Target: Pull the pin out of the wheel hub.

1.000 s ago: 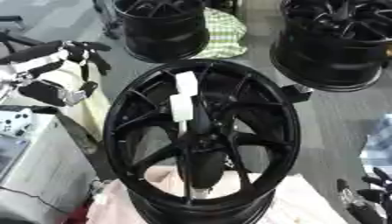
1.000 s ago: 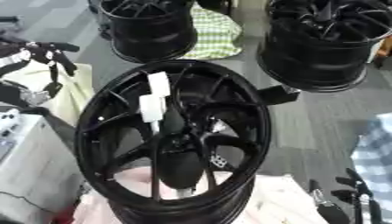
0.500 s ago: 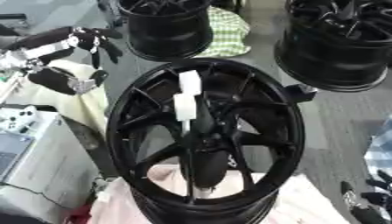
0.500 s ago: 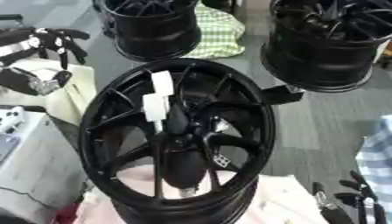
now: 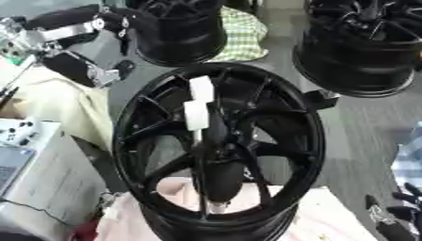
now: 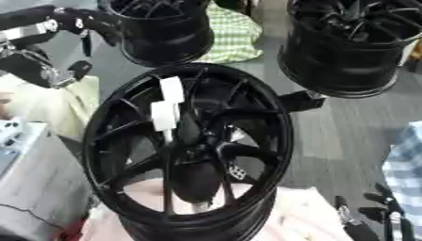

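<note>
Left eye view. We find the black wheel hub (image 5: 218,155) standing on a pale cloth (image 5: 338,219) in the lower middle, its spokes meeting at a dark centre boss. The white pin (image 5: 198,109) sits inside the hub, above the centre boss and leaning against the upper-left spokes; it reads as two white blocks in line with a thin stem running down from the lower one. No hand touches it. The left hand (image 5: 115,23) shows well above and to the left of the hub, apart from its rim, at the end of a black and silver arm; its dark fingers reach out to the right and hold nothing, though we cannot tell whether they are curled or relaxed. The right hand (image 5: 404,207) shows at the lower right of the hub, beside the cloth, fingers pointing up and spread, empty. Two more black wheels stand beyond the hub: one (image 5: 177,28) above it, one (image 5: 362,44) to its upper right, with a green checked cloth (image 5: 247,35) between them.

Right eye view. We see the same arrangement. A blue checked fabric (image 6: 404,164) shows right of the hub. The right hand's fingers are again upright and apart, gripping nothing.
</note>
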Action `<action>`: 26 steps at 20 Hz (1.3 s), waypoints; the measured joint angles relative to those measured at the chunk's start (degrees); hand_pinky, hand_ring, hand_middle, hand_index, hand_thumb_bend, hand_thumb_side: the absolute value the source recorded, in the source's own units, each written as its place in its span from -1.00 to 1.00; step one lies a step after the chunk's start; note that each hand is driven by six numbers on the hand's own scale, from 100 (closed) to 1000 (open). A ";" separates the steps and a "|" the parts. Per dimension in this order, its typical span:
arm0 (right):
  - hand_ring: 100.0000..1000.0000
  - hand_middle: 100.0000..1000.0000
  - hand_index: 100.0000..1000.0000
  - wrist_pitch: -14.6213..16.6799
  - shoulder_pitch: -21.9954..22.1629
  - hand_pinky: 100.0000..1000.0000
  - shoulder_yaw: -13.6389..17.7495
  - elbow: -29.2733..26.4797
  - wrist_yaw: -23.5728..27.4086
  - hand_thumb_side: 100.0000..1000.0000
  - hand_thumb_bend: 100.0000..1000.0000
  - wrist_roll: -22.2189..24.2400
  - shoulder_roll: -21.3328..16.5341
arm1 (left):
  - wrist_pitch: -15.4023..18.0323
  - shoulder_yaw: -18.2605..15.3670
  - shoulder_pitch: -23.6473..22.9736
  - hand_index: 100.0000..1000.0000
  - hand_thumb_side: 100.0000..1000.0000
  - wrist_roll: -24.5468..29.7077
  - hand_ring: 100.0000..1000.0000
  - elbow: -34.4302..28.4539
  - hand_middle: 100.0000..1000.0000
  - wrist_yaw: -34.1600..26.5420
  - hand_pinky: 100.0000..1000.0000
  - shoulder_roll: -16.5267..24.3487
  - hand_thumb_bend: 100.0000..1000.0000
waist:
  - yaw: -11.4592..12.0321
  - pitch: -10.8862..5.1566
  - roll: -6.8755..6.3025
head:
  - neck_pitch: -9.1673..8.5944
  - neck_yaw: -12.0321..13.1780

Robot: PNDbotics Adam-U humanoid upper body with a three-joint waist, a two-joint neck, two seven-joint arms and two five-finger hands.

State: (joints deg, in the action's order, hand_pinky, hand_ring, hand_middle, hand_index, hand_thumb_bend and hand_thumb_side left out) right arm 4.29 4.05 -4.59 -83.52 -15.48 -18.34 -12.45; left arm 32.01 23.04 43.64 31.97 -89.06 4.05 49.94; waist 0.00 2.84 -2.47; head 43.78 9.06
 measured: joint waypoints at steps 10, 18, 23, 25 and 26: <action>0.16 0.40 0.85 0.01 -0.06 0.33 -0.08 0.03 -0.06 -0.47 -0.27 0.53 -0.01 | 0.00 9.35 5.55 1.00 0.00 0.00 1.00 2.33 0.69 5.95 0.01 -5.84 -0.79 | -0.69 0.00 -0.27 | 0.01 0.42; 0.16 0.40 0.85 0.05 -0.50 0.33 -0.35 0.03 -0.28 -0.47 -0.26 0.87 -0.02 | 0.00 12.86 6.56 0.99 -0.23 0.00 1.00 3.61 0.68 9.85 0.09 -8.69 -0.66 | -1.03 0.00 -0.49 | 0.01 0.70; 0.16 0.40 0.85 -0.02 -0.52 0.32 -0.35 0.03 -0.46 -0.47 -0.26 0.99 -0.02 | 0.00 13.76 6.56 0.97 -0.29 0.00 1.00 4.38 0.66 13.16 0.10 -9.12 -0.55 | -1.10 0.00 -0.59 | 0.01 0.87; 0.16 0.40 0.85 -0.03 -0.52 0.32 -0.35 0.03 -0.47 -0.47 -0.26 1.00 -0.02 | 0.00 13.89 6.56 0.97 -0.30 0.00 1.00 4.60 0.65 14.32 0.10 -9.12 -0.51 | -1.10 0.00 -0.60 | 0.01 0.87; 0.16 0.40 0.85 -0.04 -0.52 0.32 -0.36 0.03 -0.47 -0.47 -0.26 1.01 -0.03 | 0.00 13.98 6.55 0.97 -0.29 0.00 1.00 4.62 0.65 14.84 0.11 -9.12 -0.49 | -1.10 0.00 -0.60 | 0.01 0.88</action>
State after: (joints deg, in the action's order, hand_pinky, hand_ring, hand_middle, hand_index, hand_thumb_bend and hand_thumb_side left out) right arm 4.25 3.53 -4.95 -83.50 -15.96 -17.33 -12.48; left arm 32.01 37.02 50.20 31.97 -84.44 18.89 40.82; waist -1.10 2.84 -3.08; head 43.79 9.94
